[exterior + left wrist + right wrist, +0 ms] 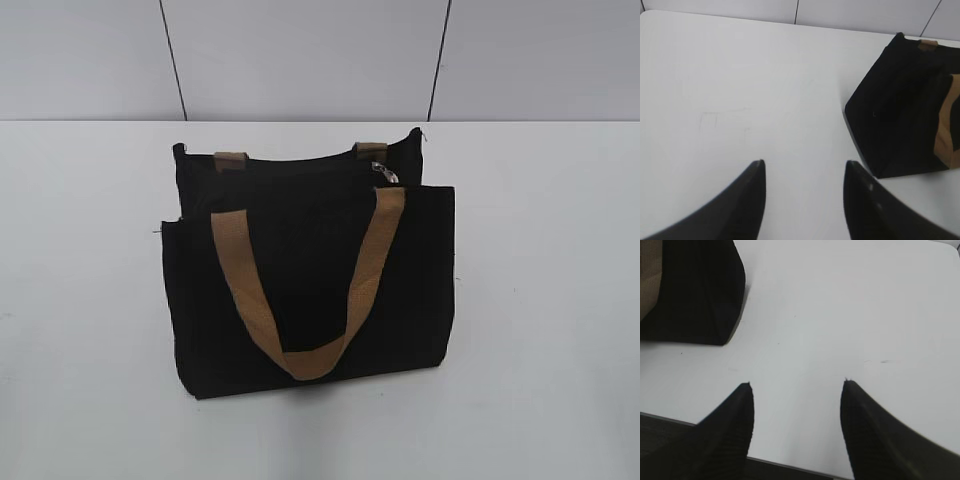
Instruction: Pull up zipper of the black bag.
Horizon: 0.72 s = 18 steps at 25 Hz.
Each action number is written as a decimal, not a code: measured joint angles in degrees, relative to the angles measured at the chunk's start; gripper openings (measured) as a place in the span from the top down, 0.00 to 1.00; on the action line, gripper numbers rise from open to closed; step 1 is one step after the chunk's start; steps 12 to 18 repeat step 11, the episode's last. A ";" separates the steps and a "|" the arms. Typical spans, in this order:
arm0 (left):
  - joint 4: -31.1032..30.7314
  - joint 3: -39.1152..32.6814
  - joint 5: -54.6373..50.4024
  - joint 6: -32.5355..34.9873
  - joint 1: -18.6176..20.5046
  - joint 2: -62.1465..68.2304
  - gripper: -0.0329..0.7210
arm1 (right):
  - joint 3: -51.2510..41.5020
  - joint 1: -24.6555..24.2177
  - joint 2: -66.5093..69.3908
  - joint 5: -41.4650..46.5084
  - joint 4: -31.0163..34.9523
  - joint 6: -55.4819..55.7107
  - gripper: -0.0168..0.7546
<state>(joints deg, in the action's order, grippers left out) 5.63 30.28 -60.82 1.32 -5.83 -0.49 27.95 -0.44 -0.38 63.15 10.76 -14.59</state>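
Observation:
The black bag (310, 270) lies on the white table with a tan handle looped over its front. The zipper's silver pull tab (381, 172) shows near the bag's top right. Neither arm shows in the exterior view. My left gripper (804, 167) is open and empty over bare table, with the bag (900, 105) to its right. My right gripper (797, 385) is open and empty near the table's front edge, with the bag (695, 295) at upper left.
The white table (80, 300) extends on both sides of the bag. A grey panelled wall (300, 60) stands behind it. The table's front edge (790, 462) runs under my right gripper.

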 joint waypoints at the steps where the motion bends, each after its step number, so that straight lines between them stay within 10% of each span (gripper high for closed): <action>1: 0.00 0.00 0.00 0.00 0.00 0.00 0.45 | -0.05 0.08 0.00 0.00 0.00 0.00 0.42; 18: -0.12 0.00 0.00 -0.02 0.00 -0.06 0.51 | -0.05 0.07 0.00 -0.05 0.06 0.00 0.42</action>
